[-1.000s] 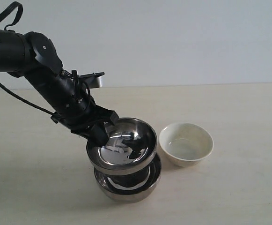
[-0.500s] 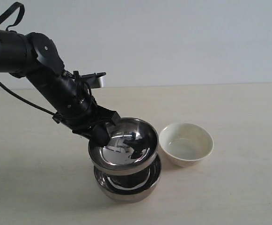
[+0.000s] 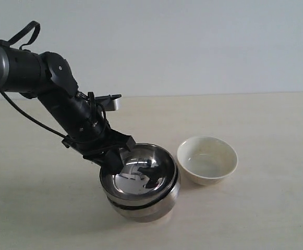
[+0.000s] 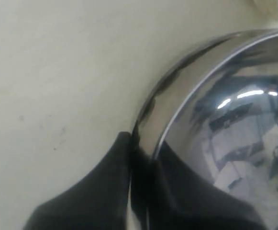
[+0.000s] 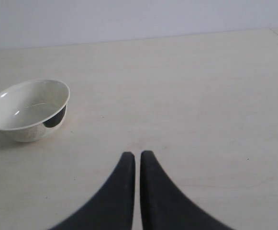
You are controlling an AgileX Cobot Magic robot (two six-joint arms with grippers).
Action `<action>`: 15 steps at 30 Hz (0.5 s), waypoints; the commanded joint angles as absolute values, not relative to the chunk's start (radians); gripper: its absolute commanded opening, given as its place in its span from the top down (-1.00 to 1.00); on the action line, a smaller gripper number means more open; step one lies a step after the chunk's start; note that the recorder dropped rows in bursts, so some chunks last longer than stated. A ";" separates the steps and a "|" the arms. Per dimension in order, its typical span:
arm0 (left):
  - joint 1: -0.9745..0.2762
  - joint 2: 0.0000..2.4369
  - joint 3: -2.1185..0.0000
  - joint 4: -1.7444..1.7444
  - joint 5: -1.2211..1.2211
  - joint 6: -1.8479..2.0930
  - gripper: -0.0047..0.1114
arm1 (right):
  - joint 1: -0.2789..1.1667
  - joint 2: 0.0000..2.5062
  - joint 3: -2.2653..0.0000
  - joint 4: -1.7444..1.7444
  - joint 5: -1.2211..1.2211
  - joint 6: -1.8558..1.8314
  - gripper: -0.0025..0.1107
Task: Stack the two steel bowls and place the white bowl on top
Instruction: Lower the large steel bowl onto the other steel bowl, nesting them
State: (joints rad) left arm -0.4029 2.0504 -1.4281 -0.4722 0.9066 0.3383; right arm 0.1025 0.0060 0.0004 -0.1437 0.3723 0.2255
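Exterior view: the left pincer, on a black arm, is clamped on the rim of the upper steel bowl, with one finger inside the bowl and one outside. That bowl sits nested in the lower steel bowl, and a thin dark gap shows between the two rims at the front. The white bowl stands upright on the far side of the stack from the pincer, close to it and seemingly not touching. Open tabletop spreads beyond the white bowl and in front of the stack.

Left wrist view: the left pincer has its dark fingers pressed on either side of the shiny rim, and the mirror inside of the upper steel bowl fills the space past them.

Right wrist view: the right pincer has its tips together with nothing between them. It hangs over bare tabletop. The white bowl lies ahead of the tips and off to one side, well apart. The table's far edge meets a pale wall.
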 commanded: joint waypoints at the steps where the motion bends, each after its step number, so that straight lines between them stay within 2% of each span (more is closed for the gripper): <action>1: -0.409 2.027 -1.429 -0.492 0.912 0.348 0.85 | 0.100 0.000 0.000 -0.146 0.368 0.225 0.96; 15: -0.409 1.973 -1.429 -0.519 0.937 0.348 0.85 | 0.100 0.000 0.000 -0.146 0.368 0.225 0.96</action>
